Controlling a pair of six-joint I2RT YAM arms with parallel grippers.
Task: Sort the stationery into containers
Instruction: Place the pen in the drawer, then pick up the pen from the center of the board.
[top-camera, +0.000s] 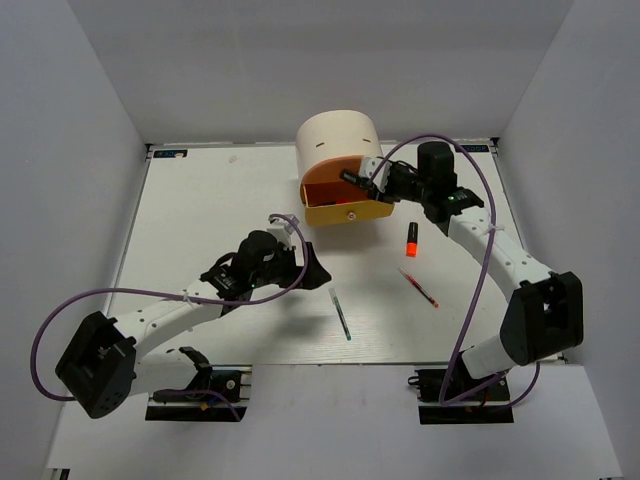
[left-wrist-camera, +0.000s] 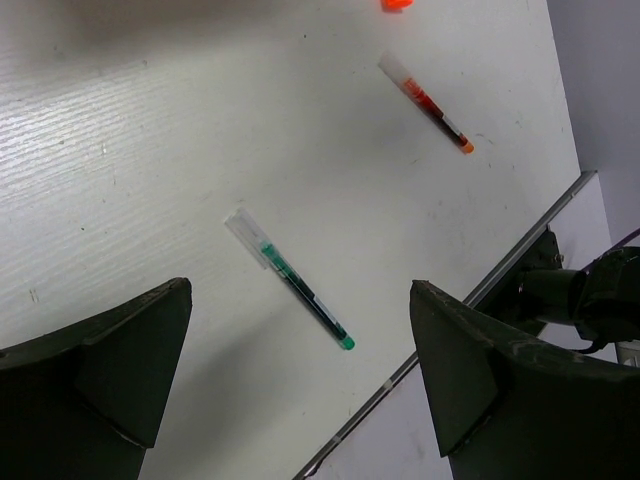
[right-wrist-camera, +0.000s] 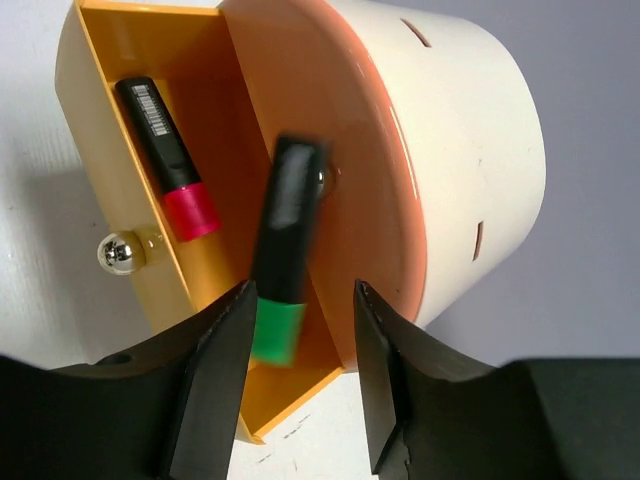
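Observation:
The cream round-topped cabinet (top-camera: 335, 135) (right-wrist-camera: 470, 130) stands at the table's back, its yellow lower drawer (top-camera: 345, 213) (right-wrist-camera: 110, 30) pulled out. My right gripper (top-camera: 358, 180) (right-wrist-camera: 302, 290) hovers over that drawer, open. A blurred black marker with a green end (right-wrist-camera: 285, 230) hangs between the fingers, over the drawer. A black marker with a pink end (right-wrist-camera: 165, 150) lies inside. On the table lie an orange-ended marker (top-camera: 411, 241), a thin red pen (top-camera: 419, 287) (left-wrist-camera: 430, 100) and a thin dark pen (top-camera: 340, 312) (left-wrist-camera: 300, 290). My left gripper (top-camera: 305, 262) (left-wrist-camera: 300, 287) is open above the dark pen.
The orange upper drawer front (right-wrist-camera: 350, 170) is shut above the yellow one. A silver knob (right-wrist-camera: 120, 253) sticks out of the yellow drawer's front. The table's near edge (left-wrist-camera: 480, 290) runs close to the dark pen. Grey walls enclose the table on three sides.

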